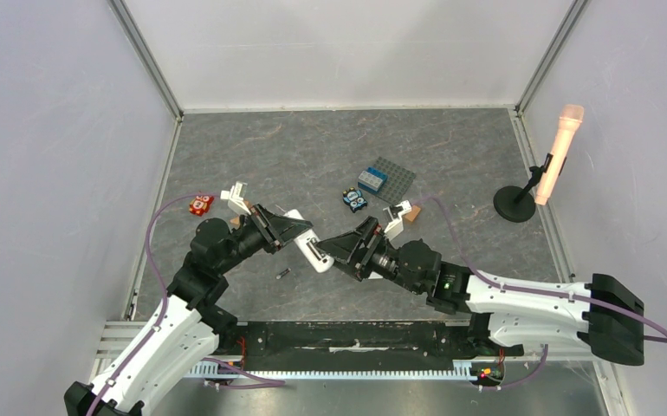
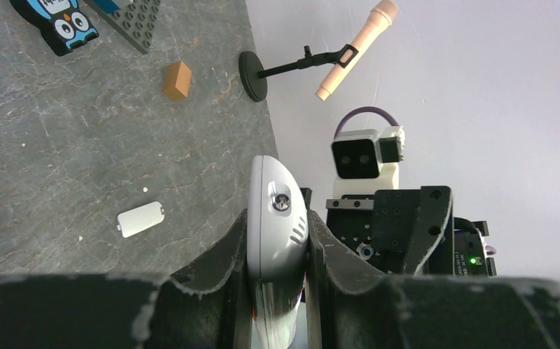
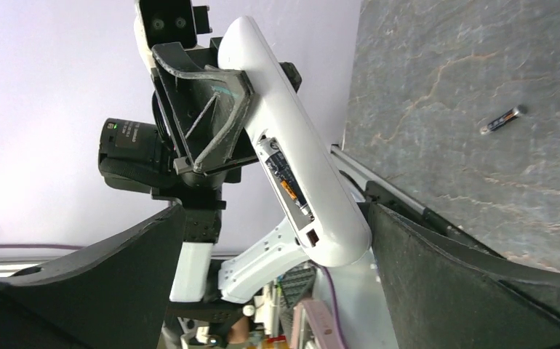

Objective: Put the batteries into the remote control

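Observation:
My left gripper (image 1: 291,230) is shut on the white remote control (image 1: 307,243) and holds it above the table; in the left wrist view the fingers (image 2: 226,251) clamp its sides (image 2: 277,218). In the right wrist view the remote (image 3: 292,145) shows its open battery compartment with one battery (image 3: 286,179) lying in it. My right gripper (image 1: 350,247) is open, its jaws wide apart on either side of the remote's lower end (image 3: 335,233), and holds nothing. A second battery (image 1: 283,274) lies loose on the table, also showing in the right wrist view (image 3: 501,121).
The small white cover piece (image 2: 140,219) lies on the table. An orange-brown block (image 1: 413,212), an owl toy (image 1: 355,199), a grey stud plate with a blue brick (image 1: 388,179), a red toy (image 1: 200,204) and a microphone on a stand (image 1: 555,160) are around.

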